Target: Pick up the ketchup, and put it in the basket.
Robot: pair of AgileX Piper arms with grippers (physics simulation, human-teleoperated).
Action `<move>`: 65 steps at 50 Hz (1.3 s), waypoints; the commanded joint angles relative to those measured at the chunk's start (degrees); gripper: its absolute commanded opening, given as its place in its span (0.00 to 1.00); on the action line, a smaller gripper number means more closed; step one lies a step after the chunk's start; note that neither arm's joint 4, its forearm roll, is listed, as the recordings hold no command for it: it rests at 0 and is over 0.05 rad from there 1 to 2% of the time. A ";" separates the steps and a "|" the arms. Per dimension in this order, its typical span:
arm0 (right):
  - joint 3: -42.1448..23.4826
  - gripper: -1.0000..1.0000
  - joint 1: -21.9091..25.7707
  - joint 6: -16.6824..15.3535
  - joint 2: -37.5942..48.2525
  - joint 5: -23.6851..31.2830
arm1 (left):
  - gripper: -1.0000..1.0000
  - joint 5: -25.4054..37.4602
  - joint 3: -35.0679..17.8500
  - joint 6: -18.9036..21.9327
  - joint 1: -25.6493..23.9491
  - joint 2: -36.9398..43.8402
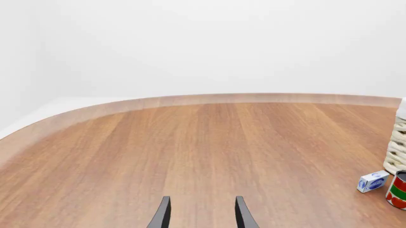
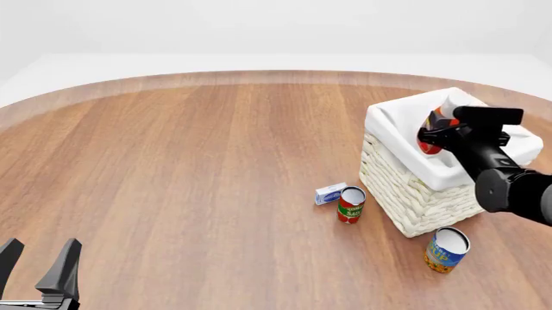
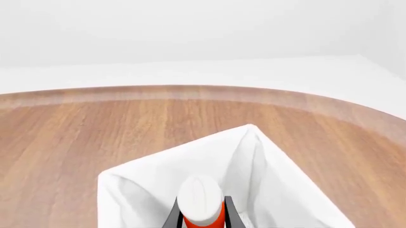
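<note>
Currently, item 1: left gripper (image 2: 36,261), lower left of the front frame, fingers spread apart with nothing between them, over bare table (image 2: 190,181)

Item 2: orange-and-blue can (image 2: 446,250), one, upright, lower right, just in front of the basket's near corner; label writing too small to read

Item 3: red-and-green can (image 2: 350,205), one, upright, centre right, just beside the basket's left wall; yellow lettering on the label, not legible

Item 4: small white-and-blue box (image 2: 329,194), one, lying just behind and left of that can; blue oval mark, text unreadable

Item 5: basket (image 2: 405,187), one, right of centre, pale wicker with white cloth folded over the rim

Item 6: ketchup (image 2: 434,132), one, red-orange with white cap, clamped between the fingers of the right gripper (image 2: 435,131), held tilted above the basket's lined interior; in the right wrist view the cap stands out beyond the two fingertips
</note>
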 commanded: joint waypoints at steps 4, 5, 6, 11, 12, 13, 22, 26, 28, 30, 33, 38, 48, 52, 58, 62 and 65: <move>0.15 0.00 0.28 1.02 -0.04 -0.51 | 1.00 0.00 0.00 0.00 0.00 0.00; 0.17 0.00 0.26 1.06 -0.05 -0.52 | 1.00 0.00 0.00 0.00 0.00 0.00; 0.17 0.00 0.27 1.06 -0.07 -0.51 | 1.00 0.00 0.00 0.00 0.00 0.00; 0.22 0.00 0.33 1.13 -0.03 -0.58 | 1.00 0.00 0.00 0.00 0.00 0.00; 0.24 0.00 0.31 1.12 0.04 -0.61 | 1.00 0.00 0.00 0.00 0.00 0.00; 0.26 1.00 0.28 1.13 0.04 -0.63 | 1.00 0.00 0.00 0.00 0.00 0.00; 0.21 1.00 0.49 1.33 0.24 -0.74 | 1.00 0.00 0.00 0.00 0.00 0.00; 0.06 1.00 0.58 1.47 0.24 -0.62 | 1.00 0.00 0.00 0.00 0.00 0.00; -0.10 1.00 0.70 1.46 0.34 -0.55 | 1.00 0.00 0.00 0.00 0.00 0.00; -0.21 1.00 0.81 1.49 0.34 -0.47 | 1.00 0.00 0.00 0.00 0.00 0.00; -0.20 1.00 1.04 1.57 0.10 -0.49 | 1.00 0.00 0.00 0.00 0.00 0.00; -0.32 1.00 1.86 1.34 -0.16 -0.56 | 1.00 0.00 0.00 0.00 0.00 0.00; -0.09 1.00 2.36 0.59 -1.18 -0.72 | 1.00 0.00 0.00 0.00 0.00 0.00; -0.17 1.00 2.66 0.41 -1.37 -0.73 | 1.00 0.00 0.00 0.00 0.00 0.00; -0.13 1.00 3.80 0.43 -1.25 -1.14 | 1.00 0.00 0.00 0.00 0.00 0.00; 0.00 1.00 4.30 0.73 -0.94 -1.50 | 1.00 0.00 0.00 0.00 0.00 0.00; 0.41 1.00 4.23 0.70 -0.82 -1.95 | 1.00 0.00 0.00 0.00 0.00 0.00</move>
